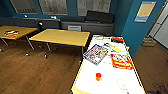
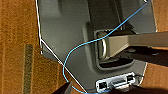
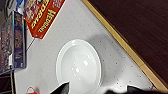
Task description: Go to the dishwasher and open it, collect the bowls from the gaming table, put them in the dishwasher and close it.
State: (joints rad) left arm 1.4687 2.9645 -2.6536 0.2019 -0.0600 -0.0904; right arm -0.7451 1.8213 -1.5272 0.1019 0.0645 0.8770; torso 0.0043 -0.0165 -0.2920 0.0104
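White bowl (image 3: 78,66) lies just ahead of the right gripper (image 3: 97,91), whose two dark tips stand wide apart with nothing between them, so the jaws read as open and empty; the bowl sits upright on the white table (image 3: 107,37), between the jaws' line and the red game box (image 3: 42,17). In the head view the same bowl (image 1: 122,83) rests at the near right corner of the table (image 1: 87,82), which carries games and so seems to be the one the task means.

The step in hand looks like picking up this bowl; its wall is shallow and glossy, so a pinch on the rim nearest the jaws, one finger inside and one outside, should hold better than a wide squeeze across it; come down square to the rim, close gently, and lift straight up before swinging away.

To one side of the jaws stands a small orange thing (image 3: 30,90), near enough to be knocked; beyond the bowl lies the red game box (image 3: 15,40); to the other side the yellow table edge (image 3: 120,42) runs close, so avoid pushing the bowl that way.
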